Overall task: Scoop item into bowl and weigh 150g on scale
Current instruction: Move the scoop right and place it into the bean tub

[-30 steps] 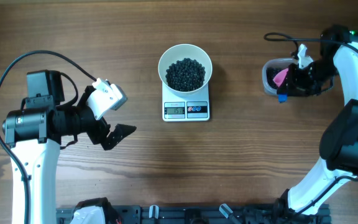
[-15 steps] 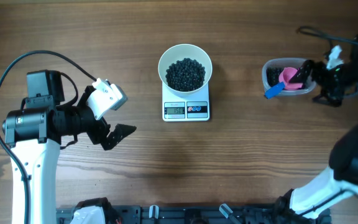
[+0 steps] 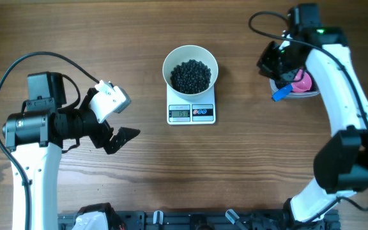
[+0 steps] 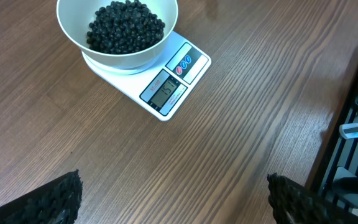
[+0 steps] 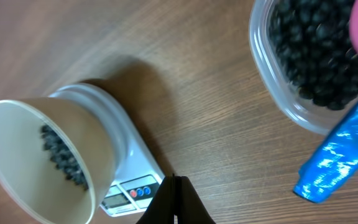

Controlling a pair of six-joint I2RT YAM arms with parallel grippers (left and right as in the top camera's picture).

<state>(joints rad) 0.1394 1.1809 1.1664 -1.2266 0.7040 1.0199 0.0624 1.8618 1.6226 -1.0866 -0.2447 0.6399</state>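
Black beads (image 3: 191, 76) heaped in the white bowl (image 3: 167, 64), and the bowl sits squarely on the scale (image 3: 191, 113), top centre of the overhead frame. The digits on its display are readable in the left wrist view. At the left edge the left end effector (image 4: 174, 200) hangs over the counter (image 3: 235, 166), fingers spread wide, gripping nothing. Upper right, the right end effector (image 5: 176, 202) is pressed together, empty, near the clear tub (image 5: 267, 81). The pink scoop (image 3: 301, 81) lies in that tub, blue handle over the rim.
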